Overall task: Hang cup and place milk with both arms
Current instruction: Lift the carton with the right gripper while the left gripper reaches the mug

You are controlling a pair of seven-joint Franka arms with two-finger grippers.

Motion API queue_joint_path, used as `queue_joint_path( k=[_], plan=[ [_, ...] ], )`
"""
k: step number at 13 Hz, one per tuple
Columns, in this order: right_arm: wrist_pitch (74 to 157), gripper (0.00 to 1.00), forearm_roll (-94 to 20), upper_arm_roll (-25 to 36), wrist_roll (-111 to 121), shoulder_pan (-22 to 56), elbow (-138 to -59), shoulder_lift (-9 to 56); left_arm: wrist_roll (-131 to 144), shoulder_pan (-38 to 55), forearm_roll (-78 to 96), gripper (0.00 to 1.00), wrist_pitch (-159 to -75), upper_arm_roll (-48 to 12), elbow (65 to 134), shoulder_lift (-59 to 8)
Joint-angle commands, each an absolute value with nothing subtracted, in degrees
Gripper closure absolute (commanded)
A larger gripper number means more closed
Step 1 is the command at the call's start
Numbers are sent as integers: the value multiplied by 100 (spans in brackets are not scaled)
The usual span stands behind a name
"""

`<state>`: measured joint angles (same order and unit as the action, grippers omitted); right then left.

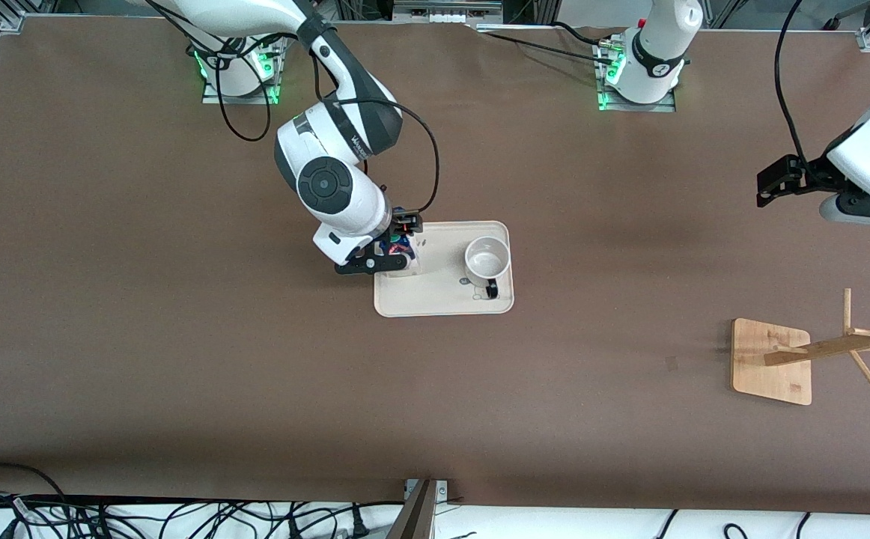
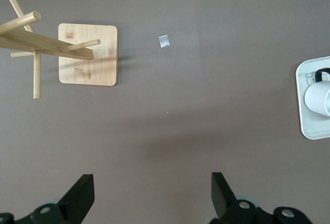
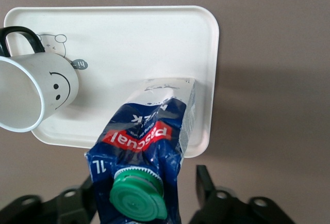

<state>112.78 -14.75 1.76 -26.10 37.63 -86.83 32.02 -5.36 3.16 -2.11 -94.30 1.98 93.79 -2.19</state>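
The milk [image 1: 399, 251] stands on the white tray [image 1: 442, 299], at the tray's end toward the right arm. My right gripper [image 1: 394, 247] is down around the milk's blue top. In the right wrist view the fingers stand on either side of the carton [image 3: 149, 131] with a gap at one finger [image 3: 205, 182], so it is open. The cup [image 1: 487, 260] stands upright on the tray's other end, handle toward the front camera. It also shows in the right wrist view [image 3: 36, 90]. My left gripper [image 1: 772, 183] is open and empty, over bare table at the left arm's end.
A wooden cup rack [image 1: 772, 359] with pegs stands toward the left arm's end, nearer the front camera than the tray. It shows in the left wrist view [image 2: 87, 53], as do the tray's edge [image 2: 309, 126] and the cup [image 2: 318, 97].
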Motion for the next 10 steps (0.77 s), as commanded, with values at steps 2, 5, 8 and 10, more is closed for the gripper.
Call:
queue_joint_path(
  k=[2,5,8,10],
  plan=[
    [11259,58,-1520,176,-2645,3762,-8719,3138,-510,316,-114,0,-9272,202,9062,-431],
    [11241,59,-1521,185,-2812,3762,-8719,3120,-536,316,-105,0,-9264,193,9062,-501],
    [11233,59,-1486,185,-3005,3779,-8684,3015,-536,351,-10,0,-9272,185,9062,-518],
    [11006,59,-1477,185,-3015,3797,-8692,2691,-257,378,210,0,-9273,185,9070,-519]
  ],
)
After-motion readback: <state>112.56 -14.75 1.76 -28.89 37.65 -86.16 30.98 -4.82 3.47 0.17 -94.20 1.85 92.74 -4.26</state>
